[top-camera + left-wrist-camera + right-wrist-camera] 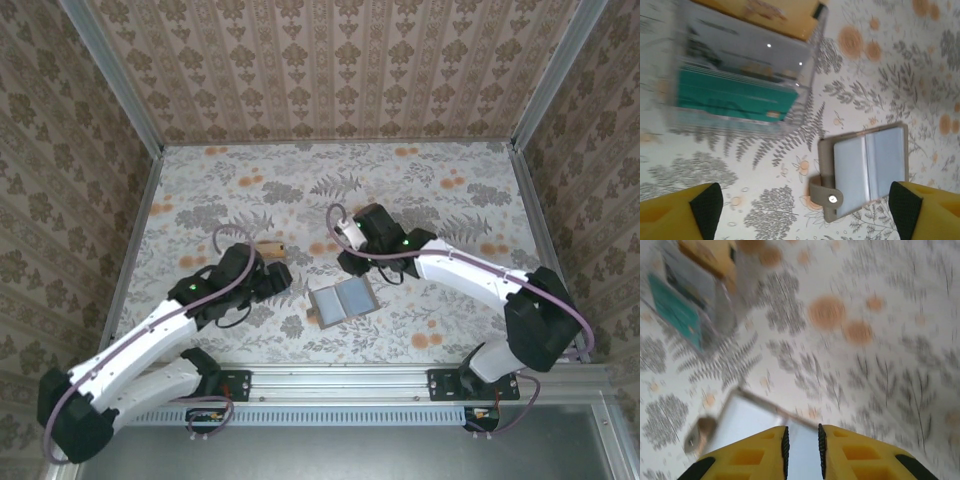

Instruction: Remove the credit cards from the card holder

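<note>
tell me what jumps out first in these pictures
The card holder lies open on the flowered table between the arms, blue-grey lining up. A clear tray with teal contents sits up-left of it in the top view. The left fingers gape wide; the right fingers are nearly together above the holder.

The card holder (342, 302) (867, 167) (750, 425) is laid open and flat on the worktop (440, 210), blue-grey lining upward, framed by a grey-brown border, its snap tab (826, 196) folded out. Well apart, what seems a tan-orange credit card (270, 248) (770, 15) is seen, blurred.
</note>
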Available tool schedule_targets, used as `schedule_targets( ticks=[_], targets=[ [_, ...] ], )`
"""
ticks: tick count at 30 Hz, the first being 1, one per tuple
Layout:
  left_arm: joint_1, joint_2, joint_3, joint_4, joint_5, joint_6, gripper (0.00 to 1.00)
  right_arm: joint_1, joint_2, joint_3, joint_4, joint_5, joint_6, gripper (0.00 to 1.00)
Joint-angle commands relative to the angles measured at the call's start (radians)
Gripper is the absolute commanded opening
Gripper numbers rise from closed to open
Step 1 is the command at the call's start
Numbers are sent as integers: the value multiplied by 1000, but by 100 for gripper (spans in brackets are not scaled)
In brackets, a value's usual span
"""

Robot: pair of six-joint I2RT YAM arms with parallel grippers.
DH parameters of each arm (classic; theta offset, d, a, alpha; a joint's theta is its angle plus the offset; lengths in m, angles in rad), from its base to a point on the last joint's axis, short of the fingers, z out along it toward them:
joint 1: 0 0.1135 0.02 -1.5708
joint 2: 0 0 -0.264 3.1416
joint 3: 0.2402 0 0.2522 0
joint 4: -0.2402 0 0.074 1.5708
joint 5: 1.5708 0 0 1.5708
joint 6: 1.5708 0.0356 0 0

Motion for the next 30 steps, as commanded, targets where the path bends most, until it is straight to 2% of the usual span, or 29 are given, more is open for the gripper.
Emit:
schedule_targets(
  ticks=[1,4,8,11,14,16,23,25,30],
  targets=[
    [-56,93,-6,131,25,-44,86,-19,-71,-97,17,33,108,26],
    [-93,190,10,169,44,-43,80,-28,-124,-169,13,39,153,26],
    [-126,295,39,192,77,-22,58,-32,-133,-227,26,33,208,26],
    [-136,363,60,222,112,13,34,-32,-138,-251,47,31,242,25],
    [-144,439,83,226,149,41,20,-32,-127,-267,66,0,275,24],
    [-150,484,94,234,168,53,17,-32,-108,-275,68,-19,297,24],
    [-159,602,140,261,214,100,15,-23,-52,-322,99,-41,348,24],
    [-161,638,146,268,232,109,10,-21,-46,-330,103,-38,354,24],
    [-164,697,169,287,261,127,9,-20,-31,-339,106,-35,362,24]
  ],
)
